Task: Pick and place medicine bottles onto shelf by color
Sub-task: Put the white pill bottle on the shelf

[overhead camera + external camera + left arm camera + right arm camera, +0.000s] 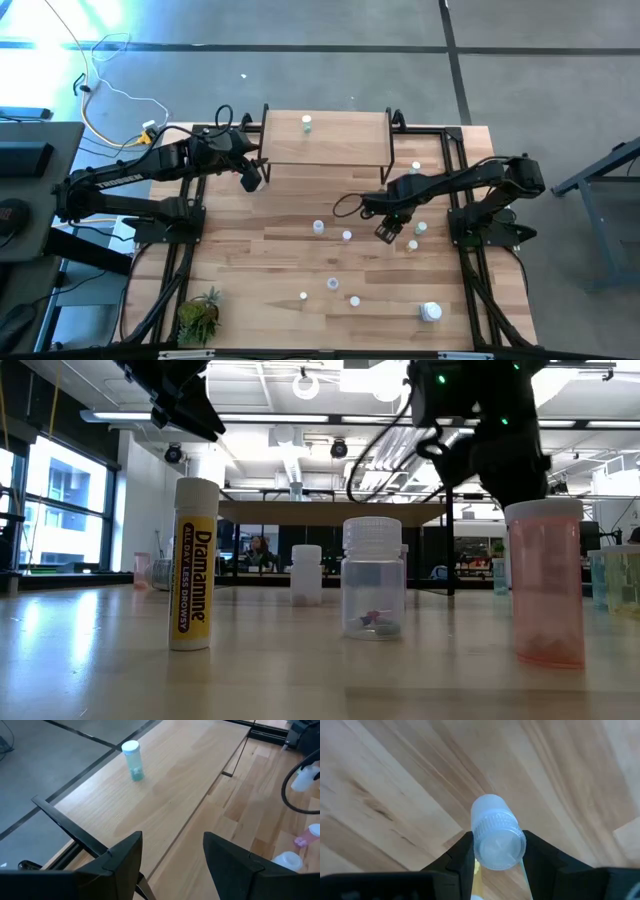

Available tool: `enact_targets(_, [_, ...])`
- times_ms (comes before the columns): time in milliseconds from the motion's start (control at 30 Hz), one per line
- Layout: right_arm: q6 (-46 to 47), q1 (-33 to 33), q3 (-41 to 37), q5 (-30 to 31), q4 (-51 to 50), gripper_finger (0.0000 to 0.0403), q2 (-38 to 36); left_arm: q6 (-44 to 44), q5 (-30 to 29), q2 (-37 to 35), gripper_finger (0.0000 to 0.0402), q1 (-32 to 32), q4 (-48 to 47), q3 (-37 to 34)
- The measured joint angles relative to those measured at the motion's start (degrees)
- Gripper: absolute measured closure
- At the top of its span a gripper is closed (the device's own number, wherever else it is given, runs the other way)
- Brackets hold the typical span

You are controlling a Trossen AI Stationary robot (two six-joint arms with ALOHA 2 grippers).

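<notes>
Bottle being pinched right of the tabletop's middle.
High view: right gripper (386,231) is hanging over a white-capped bottle (495,836), shelf (325,140) sitting along the far edge with open board between. Left wrist view: left gripper (172,855) is waiting, its gap wide, above the shelf's near edge. Right wrist view: fingers are closed on the cap; a straight lift should be clearing neighbours.

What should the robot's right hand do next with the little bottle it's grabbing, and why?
Probably keep lifting it straight up. In the right wrist view, the right gripper has its fingers pressed against both sides of a small white-capped bottle held off the table, so the grip looks made. The shelf holds just one bottle. The left gripper waits open by the shelf.
</notes>
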Motion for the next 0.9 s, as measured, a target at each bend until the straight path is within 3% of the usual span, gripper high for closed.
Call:
enact_targets(533, [-16.03, -8.91, 23.34, 2.72, -9.12, 0.0284, -0.01, -0.12, -0.35, 0.02, 0.0203, 0.00, -0.48, 0.00])
enact_targets(900, [-27.49, -19.61, 37.48, 10.92, -10.59, 0.0284, -0.01, -0.14, -0.35, 0.00, 0.0203, 0.02, -0.46, 0.00])
